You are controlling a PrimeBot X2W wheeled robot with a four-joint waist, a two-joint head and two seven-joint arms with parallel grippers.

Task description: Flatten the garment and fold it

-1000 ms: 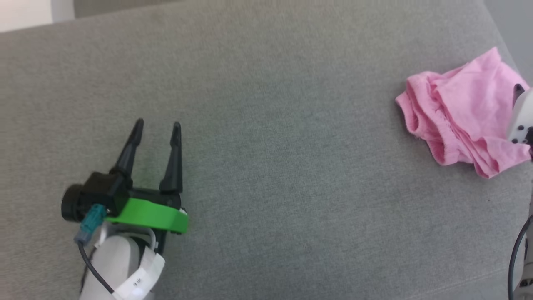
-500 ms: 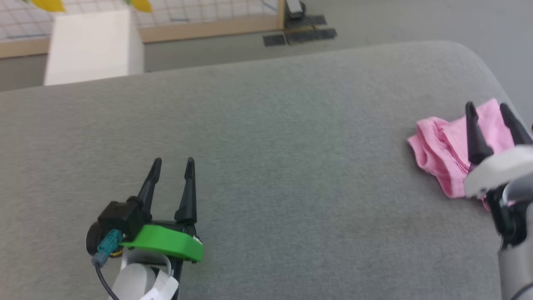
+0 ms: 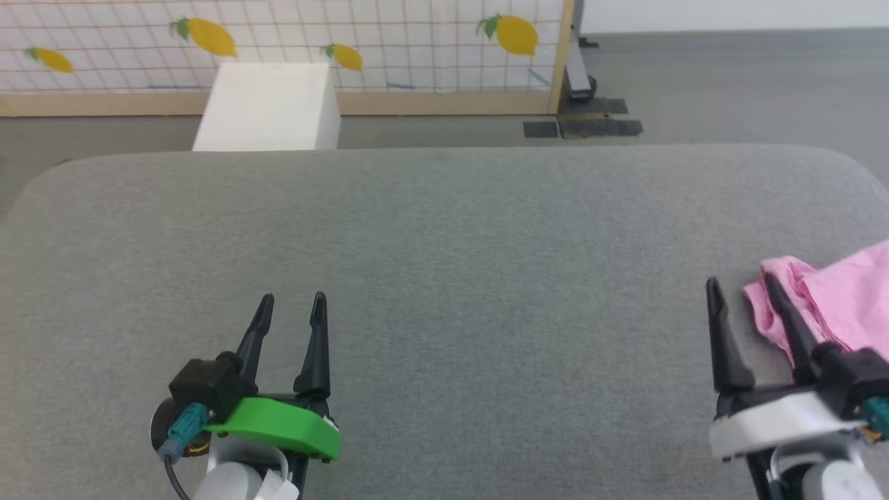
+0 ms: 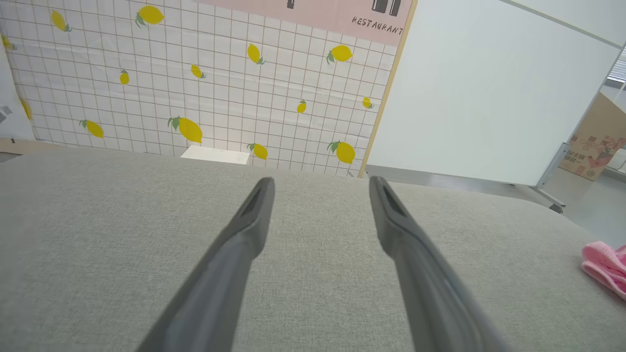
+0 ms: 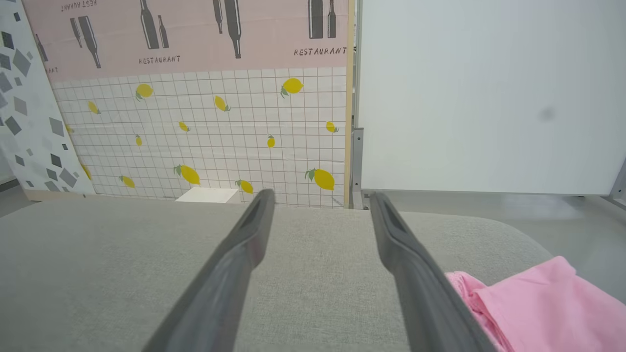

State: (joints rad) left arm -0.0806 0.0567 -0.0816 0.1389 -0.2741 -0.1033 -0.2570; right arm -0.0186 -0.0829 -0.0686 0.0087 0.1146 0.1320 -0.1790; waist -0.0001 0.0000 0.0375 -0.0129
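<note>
The left gripper (image 3: 293, 300) is hovering wide open, empty, over the grey cushion (image 3: 444, 236); the right gripper (image 3: 740, 281), equally wide, is hovering just beside the folded garment (image 3: 837, 298).

"RESTAURANT" in dark letters on pink wall panel (image 5: 195, 34), repeated beneath bottle silhouettes (image 5: 230, 19), cardboard box (image 4: 594, 142) print illegible

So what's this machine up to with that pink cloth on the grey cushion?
A two-armed robot is meant to flatten and fold the pink shorts, which lie folded at the right edge of the grey cushion. Nothing is held: the right pincer hangs open beside the shorts, and the left pincer is open over the cushion further left. Folding is finished.
</note>
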